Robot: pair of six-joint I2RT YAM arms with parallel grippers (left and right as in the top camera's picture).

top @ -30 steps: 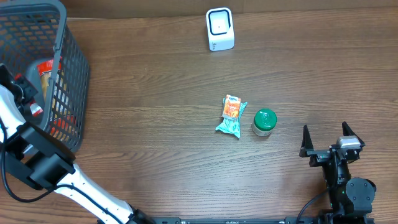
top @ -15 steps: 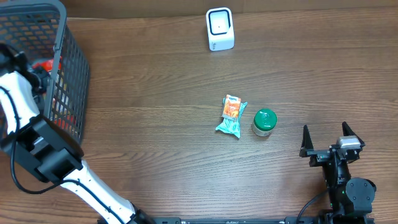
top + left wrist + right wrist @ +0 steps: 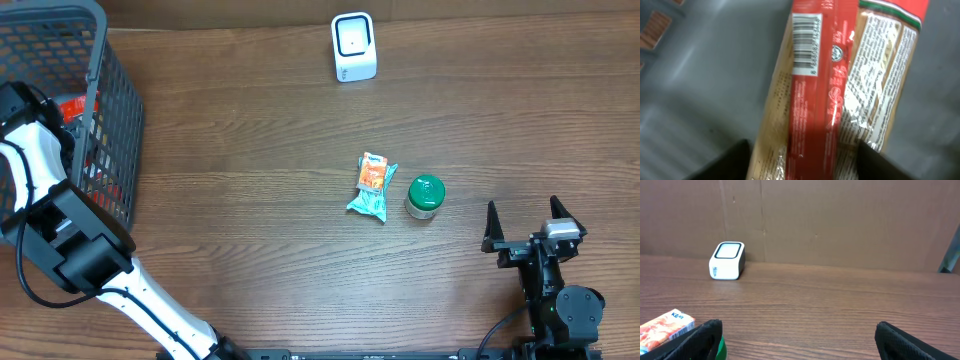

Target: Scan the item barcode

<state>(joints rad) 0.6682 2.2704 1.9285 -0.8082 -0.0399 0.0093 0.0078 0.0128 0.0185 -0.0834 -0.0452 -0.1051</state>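
- Wooden table (image 3: pixel 250 200) under a fixed camera, with a wire basket (image 3: pixel 110 130) at the left edge and a small white scanner (image 3: pixel 353 46) at the far side, its window facing up so a code can be passed over it.
- The left gripper (image 3: pixel 801 159) reaches down inside the basket, its fingers standing on either side of a red and tan packet (image 3: pixel 815 90). Whether they press on the packet or only straddle it, I cannot tell.
- The packet lies flat on the basket floor with its barcode (image 3: pixel 805 44) facing up, which suits a grip by the long edges.
- The right gripper (image 3: pixel 522 212) sits parked near the table's right corner, jaws spread wide and empty, well clear of the work.
- A snack pouch (image 3: pixel 372 187) and a green-lidded jar (image 3: pixel 425 196) lie side by side mid-table, probably set aside.
- Next comes lifting the packet out and turning its code towards the scanner.
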